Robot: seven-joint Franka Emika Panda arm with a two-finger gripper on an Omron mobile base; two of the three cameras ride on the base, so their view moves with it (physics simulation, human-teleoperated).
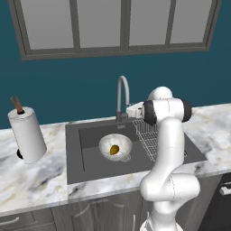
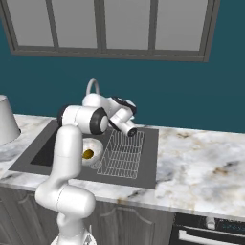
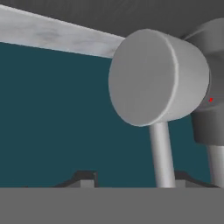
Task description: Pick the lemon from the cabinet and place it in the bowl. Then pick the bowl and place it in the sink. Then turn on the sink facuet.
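The white bowl stands in the dark grey sink, and the yellow lemon lies inside it. From the right base view the bowl and lemon peek out beside my arm. My gripper reaches sideways to the base of the silver gooseneck faucet. In the hand view the faucet's round lever knob looms close, its stem running down between my gripper's fingertips, which stand apart. The cabinet is in view below the counter.
A wire rack lines the sink's right side. A paper towel roll stands on the marble counter to the left. A teal wall and window rise behind. An oven front sits low right.
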